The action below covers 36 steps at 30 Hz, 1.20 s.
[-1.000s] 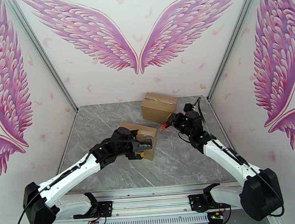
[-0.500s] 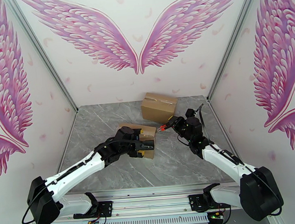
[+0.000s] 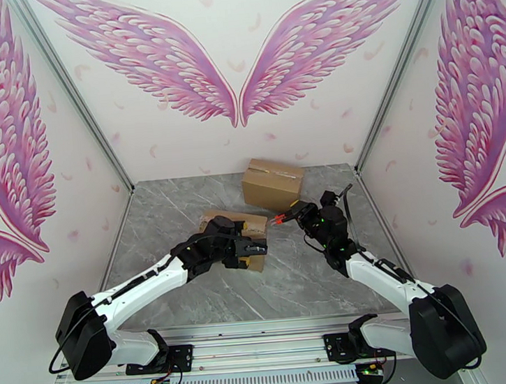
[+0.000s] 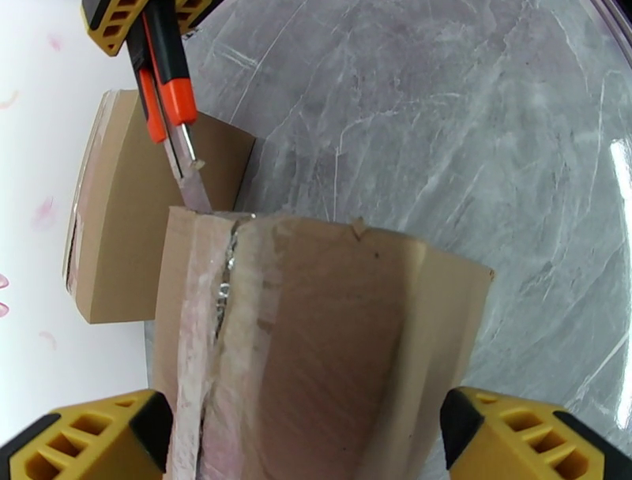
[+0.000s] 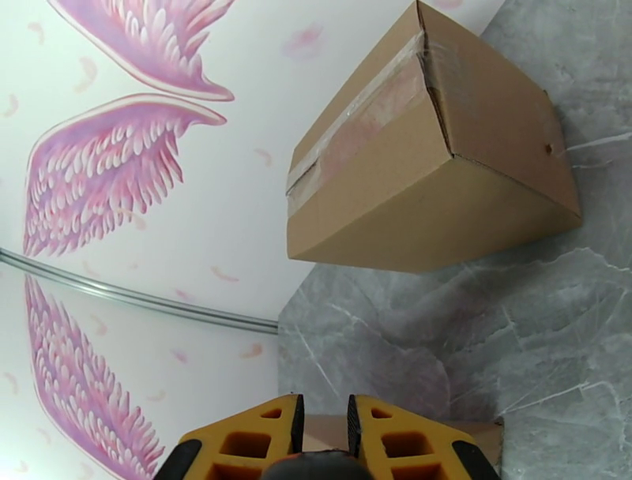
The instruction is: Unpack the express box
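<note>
The near express box lies mid-table, and its taped top seam is torn and slit. My left gripper is open and straddles this box's near end, one yellow finger on each side; I cannot tell whether they touch. My right gripper is shut on an orange utility knife. The knife's blade meets the far end of the seam. In the right wrist view my right gripper has its fingers close together.
A second, sealed cardboard box stands at the back against the wall, just beyond the knife; it is also in the wrist views. Bare grey marble table lies to the right and in front. Metal frame rails edge both sides.
My left arm's elbow and shoulder have swung rightward while its gripper stays over the box. The right wrist has shifted slightly, and the knife tip stays at the box's far end.
</note>
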Motion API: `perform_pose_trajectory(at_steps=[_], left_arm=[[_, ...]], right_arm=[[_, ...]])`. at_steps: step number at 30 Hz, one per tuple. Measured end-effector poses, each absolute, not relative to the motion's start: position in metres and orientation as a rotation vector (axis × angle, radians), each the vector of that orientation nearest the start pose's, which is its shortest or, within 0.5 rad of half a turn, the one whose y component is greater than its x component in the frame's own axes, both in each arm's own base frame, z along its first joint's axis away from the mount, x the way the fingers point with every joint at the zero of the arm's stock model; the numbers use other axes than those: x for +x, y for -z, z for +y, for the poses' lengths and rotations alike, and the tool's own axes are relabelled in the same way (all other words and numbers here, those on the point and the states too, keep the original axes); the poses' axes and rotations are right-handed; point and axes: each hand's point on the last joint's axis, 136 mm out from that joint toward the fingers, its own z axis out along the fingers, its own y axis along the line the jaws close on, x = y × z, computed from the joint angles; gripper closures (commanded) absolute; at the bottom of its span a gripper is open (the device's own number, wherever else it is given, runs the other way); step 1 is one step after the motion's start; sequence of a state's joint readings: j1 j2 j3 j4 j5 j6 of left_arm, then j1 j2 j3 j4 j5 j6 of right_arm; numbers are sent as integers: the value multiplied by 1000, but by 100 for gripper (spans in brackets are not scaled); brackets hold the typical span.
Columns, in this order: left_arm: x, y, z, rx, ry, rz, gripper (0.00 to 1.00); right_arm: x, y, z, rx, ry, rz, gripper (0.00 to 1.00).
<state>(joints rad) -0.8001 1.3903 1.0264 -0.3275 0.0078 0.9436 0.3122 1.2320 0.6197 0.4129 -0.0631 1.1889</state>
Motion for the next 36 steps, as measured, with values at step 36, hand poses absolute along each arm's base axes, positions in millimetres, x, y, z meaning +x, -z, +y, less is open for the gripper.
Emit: perform_pose_trajectory(at_steps=[36], left_arm=[[317, -169, -293, 1648, -46, 1540, 6]], right_arm=[[399, -193, 142, 968, -1292, 1676, 100]])
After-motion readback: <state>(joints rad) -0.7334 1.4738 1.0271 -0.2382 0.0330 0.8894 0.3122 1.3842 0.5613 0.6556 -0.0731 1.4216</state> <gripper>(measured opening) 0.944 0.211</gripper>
